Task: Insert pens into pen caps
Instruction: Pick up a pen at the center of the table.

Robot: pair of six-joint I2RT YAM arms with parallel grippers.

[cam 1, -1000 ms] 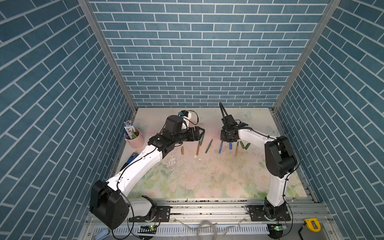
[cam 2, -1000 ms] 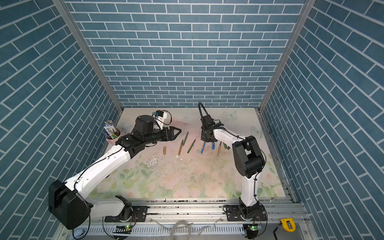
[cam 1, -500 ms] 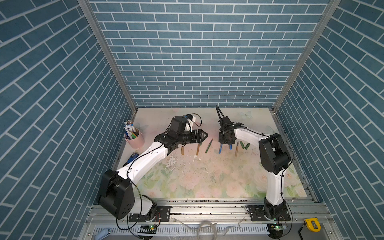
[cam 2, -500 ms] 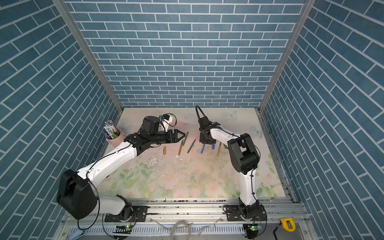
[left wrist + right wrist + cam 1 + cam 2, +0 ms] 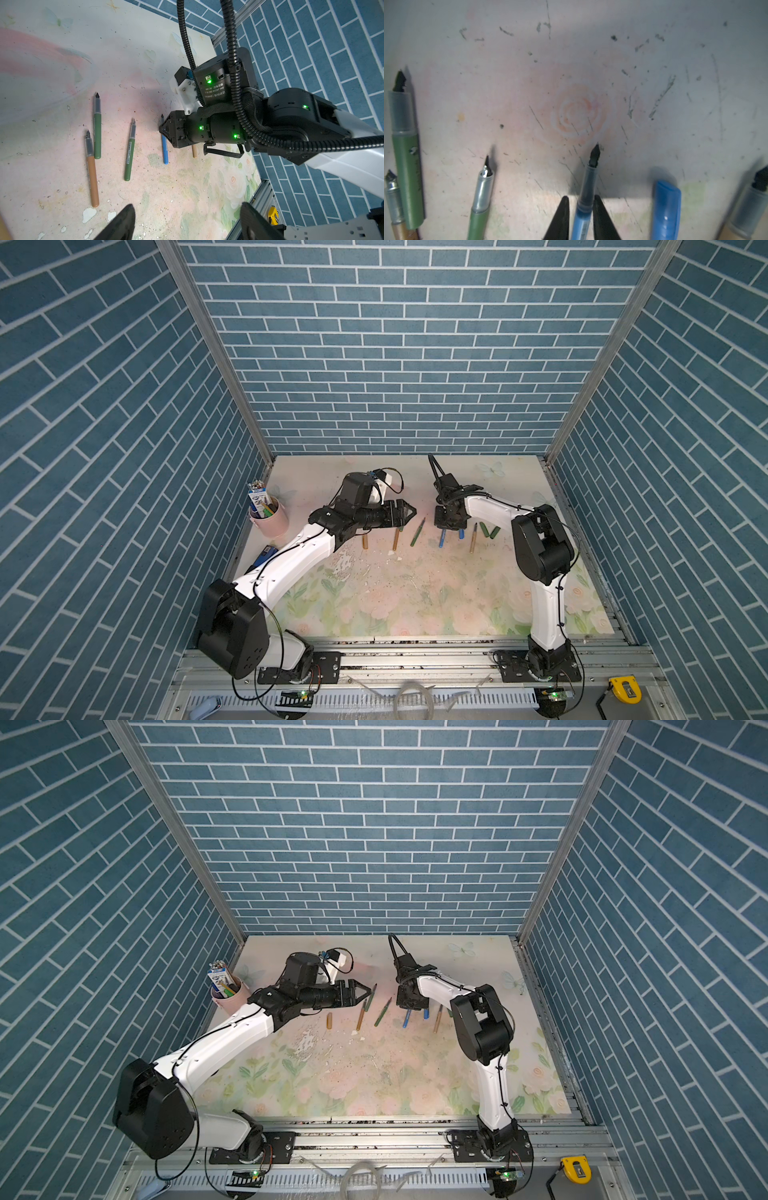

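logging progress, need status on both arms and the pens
Left gripper open, empty. Right gripper straddling blue pen, jaws nearly on it, grip unconfirmed. Blue cap lies alongside, clear of the pen; nothing blocking.

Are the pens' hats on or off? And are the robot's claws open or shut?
blue pen: uncapped, lying flat
blue cap: off, lying beside it
dark green pens: uncapped, lying flat
golden-brown pens: uncapped, lying flat
right gripper: jaws either side of blue pen, grip unclear
left gripper: open, empty
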